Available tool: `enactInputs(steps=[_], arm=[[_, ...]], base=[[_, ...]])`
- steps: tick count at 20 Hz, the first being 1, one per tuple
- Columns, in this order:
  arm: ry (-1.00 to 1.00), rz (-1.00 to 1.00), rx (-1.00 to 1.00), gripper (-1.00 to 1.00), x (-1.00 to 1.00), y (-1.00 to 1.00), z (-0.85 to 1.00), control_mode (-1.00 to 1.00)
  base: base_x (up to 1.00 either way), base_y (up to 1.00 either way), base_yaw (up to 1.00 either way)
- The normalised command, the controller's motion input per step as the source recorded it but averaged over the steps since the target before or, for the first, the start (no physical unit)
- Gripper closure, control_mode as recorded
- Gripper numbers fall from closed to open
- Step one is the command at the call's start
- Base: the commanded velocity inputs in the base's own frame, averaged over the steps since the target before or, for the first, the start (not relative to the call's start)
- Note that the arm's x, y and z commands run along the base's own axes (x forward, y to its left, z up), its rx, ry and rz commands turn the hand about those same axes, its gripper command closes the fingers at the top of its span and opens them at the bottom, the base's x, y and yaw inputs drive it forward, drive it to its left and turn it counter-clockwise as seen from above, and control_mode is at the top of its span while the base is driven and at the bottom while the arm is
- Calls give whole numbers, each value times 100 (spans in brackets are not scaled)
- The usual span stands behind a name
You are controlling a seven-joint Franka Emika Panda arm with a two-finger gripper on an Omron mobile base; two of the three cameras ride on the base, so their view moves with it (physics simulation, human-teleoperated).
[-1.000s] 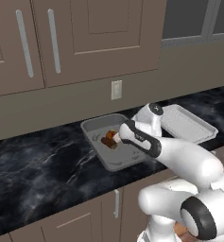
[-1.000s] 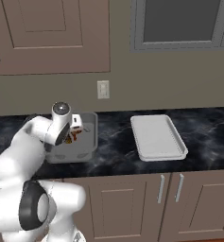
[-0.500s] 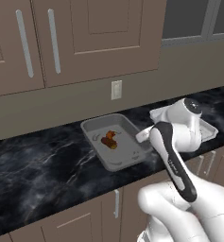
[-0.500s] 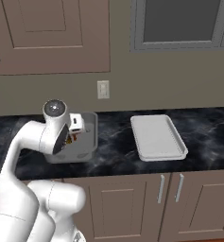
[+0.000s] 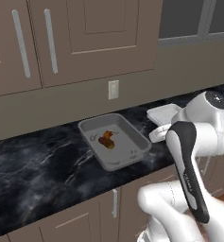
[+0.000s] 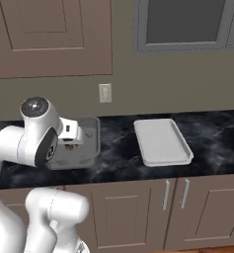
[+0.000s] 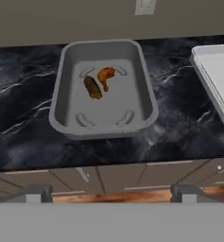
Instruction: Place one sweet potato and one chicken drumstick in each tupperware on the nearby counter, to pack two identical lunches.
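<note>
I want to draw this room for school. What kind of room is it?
It looks like a kitchen, a computer-drawn one. There is a black marble counter over brown cabinets, more cabinets on the wall, and a grey tub with food inside.

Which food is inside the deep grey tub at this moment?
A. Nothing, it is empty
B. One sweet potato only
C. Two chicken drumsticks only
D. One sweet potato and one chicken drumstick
D. In the hand view the grey tub holds two pieces side by side: a dark brown sweet potato and an orange chicken drumstick.
</note>
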Motion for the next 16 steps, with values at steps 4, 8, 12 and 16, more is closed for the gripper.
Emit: enactInputs(steps=[4, 8, 12, 16], arm=[[0, 0, 0, -100, 0, 0, 0, 100], [0, 0, 0, -100, 0, 0, 0, 100], [0, 0, 0, -100, 0, 0, 0, 100], [0, 0, 0, -100, 0, 0, 0, 100]], base=[[-100, -61, -36], [-65, -97, -25], [14, -100, -1], [52, -100, 0]])
